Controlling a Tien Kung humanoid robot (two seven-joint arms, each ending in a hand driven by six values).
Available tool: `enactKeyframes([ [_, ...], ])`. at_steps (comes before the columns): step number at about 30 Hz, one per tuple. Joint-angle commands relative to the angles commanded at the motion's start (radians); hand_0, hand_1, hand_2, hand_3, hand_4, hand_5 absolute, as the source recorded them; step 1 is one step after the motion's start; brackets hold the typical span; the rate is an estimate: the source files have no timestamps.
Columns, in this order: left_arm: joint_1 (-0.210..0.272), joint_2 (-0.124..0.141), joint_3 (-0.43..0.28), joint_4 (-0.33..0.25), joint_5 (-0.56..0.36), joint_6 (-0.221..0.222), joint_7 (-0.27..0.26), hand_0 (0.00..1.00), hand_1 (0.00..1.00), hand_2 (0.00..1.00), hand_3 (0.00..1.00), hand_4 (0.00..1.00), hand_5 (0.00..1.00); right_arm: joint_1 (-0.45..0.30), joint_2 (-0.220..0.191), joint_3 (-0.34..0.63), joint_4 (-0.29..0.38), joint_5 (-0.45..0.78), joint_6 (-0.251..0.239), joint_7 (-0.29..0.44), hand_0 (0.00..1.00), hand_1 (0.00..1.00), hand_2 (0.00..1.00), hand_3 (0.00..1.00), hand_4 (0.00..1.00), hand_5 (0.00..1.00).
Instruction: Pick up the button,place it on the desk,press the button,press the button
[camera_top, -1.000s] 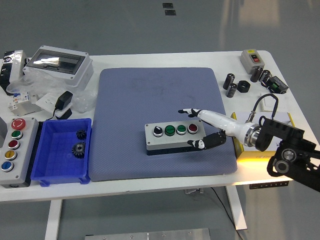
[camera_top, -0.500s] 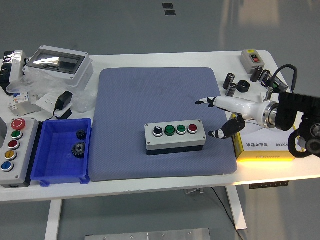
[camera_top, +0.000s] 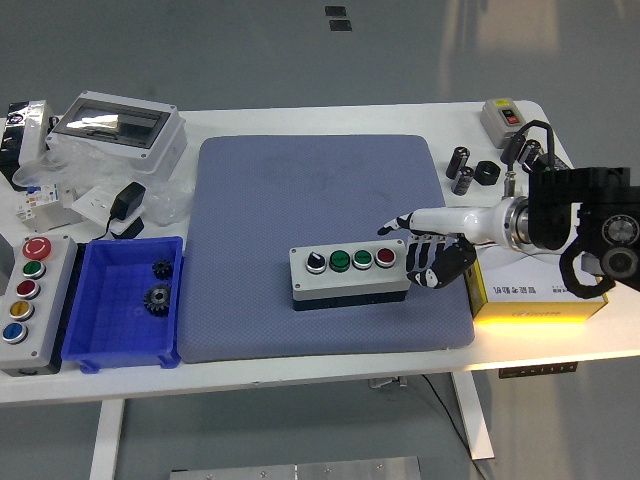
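At three o'clock of the button box (camera_top: 350, 275), on the blue mat (camera_top: 325, 200), hovered the right hand (camera_top: 428, 250), forefinger out, others curled, empty. Risked nudging the box sideways.

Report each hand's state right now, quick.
Left hand: not in view.
Right hand: holds nothing, index finger extended, other fingers curled, beside the button box.

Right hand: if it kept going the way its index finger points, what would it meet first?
Probably the button box: the right hand points left toward its red button, though height above it is unclear.
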Motion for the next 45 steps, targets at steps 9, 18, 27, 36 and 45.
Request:
enactKeyframes([
  [9, -0.001, -0.001, 0.002, 0.0, 0.0, -0.001, -0.001, 0.653, 0.628, 0.62, 0.68, 0.817, 0.236, -0.002, 0.03, -0.028, -0.024, 0.005, -0.004, 0.002, 0.009, 0.078, 0.217, 0.981, 0.314, 0.002],
  [18, -0.003, -0.002, 0.002, 0.0, 0.001, -0.001, -0.003, 0.653, 0.627, 0.62, 0.679, 0.817, 0.237, 0.003, 0.048, -0.042, -0.03, 0.016, -0.016, 0.016, 0.007, 0.077, 0.217, 0.973, 0.309, 0.002],
  [27, -0.006, -0.002, 0.001, 0.0, 0.002, -0.001, -0.003, 0.653, 0.627, 0.62, 0.68, 0.817, 0.237, 0.009, 0.087, -0.101, -0.097, 0.016, -0.044, 0.025, 0.006, 0.074, 0.216, 0.964, 0.303, 0.002],
  [36, -0.004, -0.004, 0.001, 0.0, -0.002, 0.0, -0.004, 0.653, 0.627, 0.62, 0.682, 0.818, 0.237, 0.002, 0.084, -0.101, -0.093, 0.031, -0.05, 0.037, 0.005, 0.074, 0.216, 0.96, 0.304, 0.002],
  [45, 0.001, -0.005, 0.0, 0.0, -0.002, 0.001, -0.003, 0.653, 0.627, 0.62, 0.682, 0.819, 0.239, -0.08, 0.038, 0.107, -0.025, 0.085, 0.027, 0.038, 0.006, 0.074, 0.215, 0.952, 0.297, 0.002],
])
